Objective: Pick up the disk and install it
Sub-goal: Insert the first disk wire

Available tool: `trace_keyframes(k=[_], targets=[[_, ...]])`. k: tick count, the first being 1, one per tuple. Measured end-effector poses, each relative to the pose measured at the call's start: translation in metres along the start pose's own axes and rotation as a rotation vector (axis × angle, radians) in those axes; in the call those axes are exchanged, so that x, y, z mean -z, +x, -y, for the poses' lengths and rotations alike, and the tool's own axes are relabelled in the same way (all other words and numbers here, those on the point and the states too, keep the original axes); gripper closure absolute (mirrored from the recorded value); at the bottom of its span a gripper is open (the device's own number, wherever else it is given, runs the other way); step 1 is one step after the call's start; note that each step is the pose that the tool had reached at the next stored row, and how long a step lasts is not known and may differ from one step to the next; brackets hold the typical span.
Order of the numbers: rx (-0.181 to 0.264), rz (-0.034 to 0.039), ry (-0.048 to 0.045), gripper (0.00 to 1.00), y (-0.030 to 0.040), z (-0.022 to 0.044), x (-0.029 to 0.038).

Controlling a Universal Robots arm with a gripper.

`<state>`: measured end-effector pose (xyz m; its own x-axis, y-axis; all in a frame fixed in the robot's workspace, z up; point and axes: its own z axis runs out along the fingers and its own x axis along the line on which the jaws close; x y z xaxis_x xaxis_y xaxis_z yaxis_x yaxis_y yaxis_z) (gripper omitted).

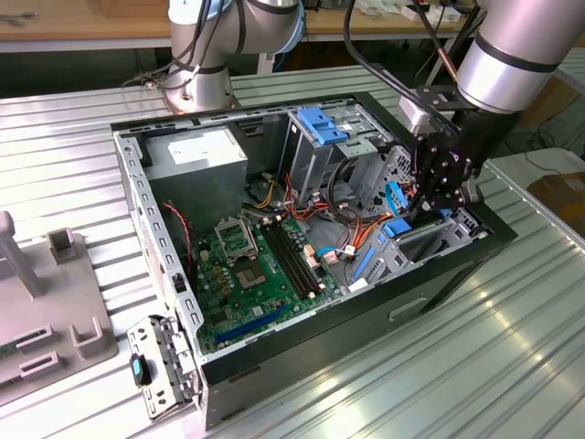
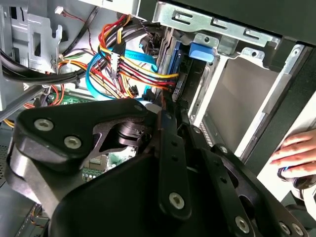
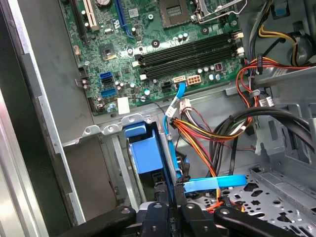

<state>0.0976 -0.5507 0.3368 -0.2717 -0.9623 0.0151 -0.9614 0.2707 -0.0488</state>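
At the exterior view's left, the motherboard [image 1: 256, 265] lies flat on the floor of the open computer case [image 1: 137, 197], with the grey power supply [image 1: 196, 155] at the far left corner. Moving right, a tangle of red, yellow and orange power wires [image 2: 133, 69] crosses the middle, close beside the drive bay [image 2: 237, 98]. My gripper [image 1: 437, 178] is down inside the case at the exterior view's right, over that bay. My fingers [image 3: 170, 217] are drawn narrow and appear clamped on the edge of the disk [image 3: 148, 153], which stands on edge, partway into the bay; I judge I hold it upright so the blue carrier rail can slide between the bay's metal guides. At the far right, a person's hand [image 2: 294, 155] rests outside the case.
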Motion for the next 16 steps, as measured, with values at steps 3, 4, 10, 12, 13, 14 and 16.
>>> trace_keyframes(k=[3, 4, 10, 12, 13, 14, 16], targets=[[0.000, 0.0001, 0.0000, 0.84, 0.0000, 0.0000, -0.0001], [0.000, 0.0017, -0.0003, 0.82, 0.0000, 0.0000, -0.0009], [0.000, 0.0002, -0.0001, 0.70, 0.0001, 0.0003, 0.0055], [0.000, 0.0001, 0.0000, 0.70, 0.0001, 0.0006, 0.0111], [0.000, 0.0001, 0.0000, 0.70, 0.0002, 0.0007, 0.0131], [0.000, 0.0001, 0.0000, 0.70, 0.0002, 0.0010, 0.0179], [0.000, 0.0003, 0.0000, 0.70, 0.0003, 0.0012, 0.0220]])
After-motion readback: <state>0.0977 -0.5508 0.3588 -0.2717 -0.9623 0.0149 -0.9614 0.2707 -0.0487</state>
